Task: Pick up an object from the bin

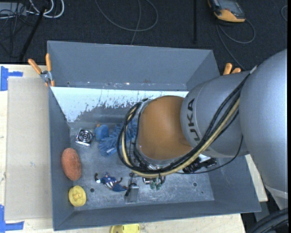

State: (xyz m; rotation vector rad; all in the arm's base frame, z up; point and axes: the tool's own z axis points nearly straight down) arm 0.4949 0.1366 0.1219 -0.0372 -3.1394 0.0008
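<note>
Low at the bin [136, 74] front, gripper [132, 191] sits beside a small blue toy [110, 181], nothing lifted yet afaict, can't tell if it's open/closed.

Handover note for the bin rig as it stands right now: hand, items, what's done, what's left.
Hand: low in the bin near its front wall, below the orange wrist cover. Open or shut can't be told, and I can't see anything in it.
Items: the small blue toy lies just left of the hand. The blue cloth and silver metal piece are further back. The brown oval lump is by the left wall and the yellow disc is in the front-left corner.
Done: the arm is down in the bin.
Left: grasp one item and lift it out.
</note>
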